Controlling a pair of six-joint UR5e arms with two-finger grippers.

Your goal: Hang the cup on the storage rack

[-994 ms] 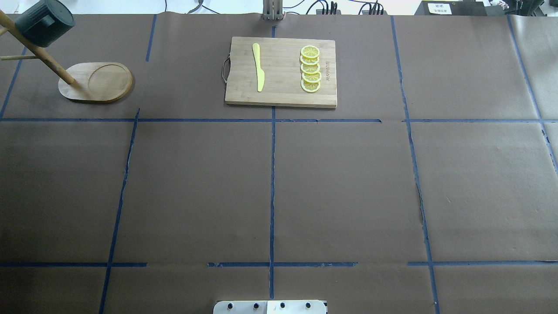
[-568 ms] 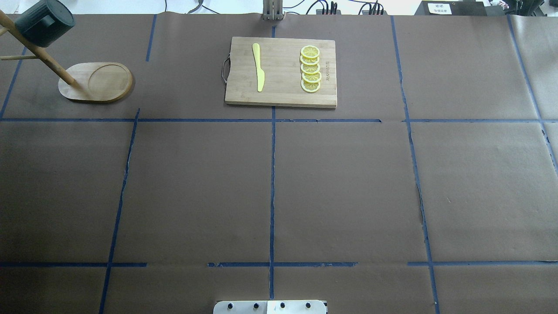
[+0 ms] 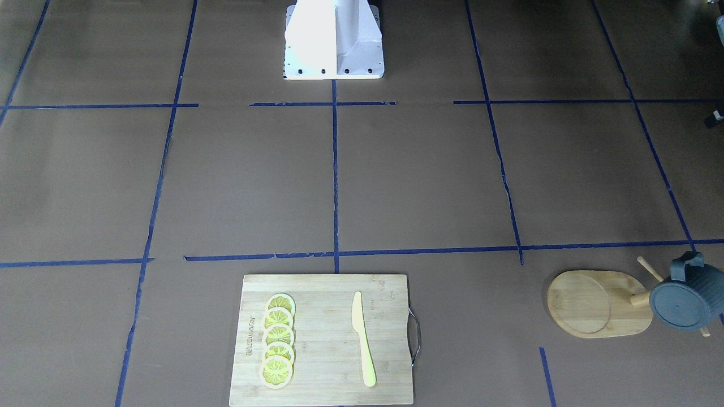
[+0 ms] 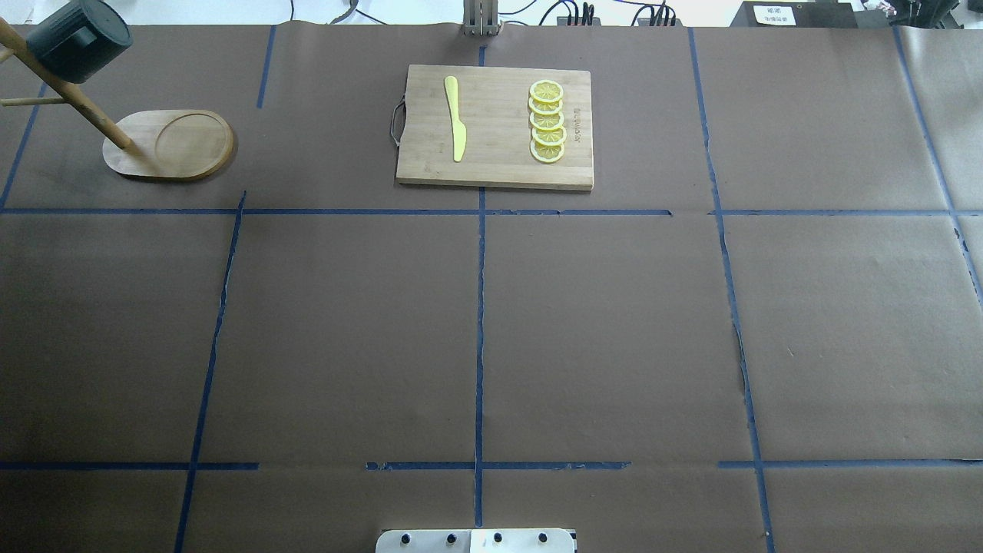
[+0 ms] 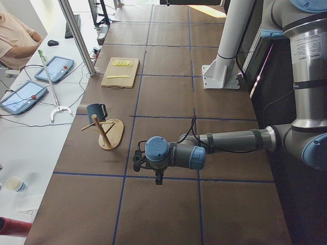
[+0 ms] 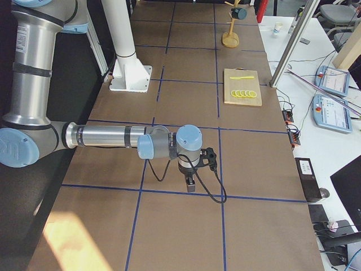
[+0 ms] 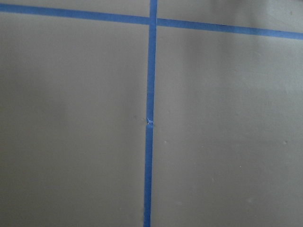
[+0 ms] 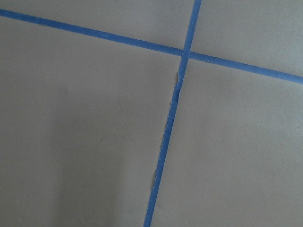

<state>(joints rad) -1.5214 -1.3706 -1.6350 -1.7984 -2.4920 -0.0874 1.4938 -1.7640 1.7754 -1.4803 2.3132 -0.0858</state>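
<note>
Two side views alone show you the left gripper (image 5: pixel 159 178) and right gripper (image 6: pixel 190 184), whose grip you cannot tell; the blue-grey ribbed cup (image 3: pixel 681 302) hangs on the bamboo peg rack (image 3: pixel 599 305).

The cup (image 6: pixel 240 12) hangs on the storage rack (image 6: pixel 230 39).

There is one cup (image 3: pixel 681 305) and one storage rack (image 3: pixel 588 305). One cutting board (image 3: pixel 322 339) bears one yellow knife (image 3: pixel 362 339) and five lemon slices (image 3: pixel 278 336). Two robot arms show in the side views: one left arm (image 5: pixel 235 140) and one right arm (image 6: pixel 107 136).
</note>
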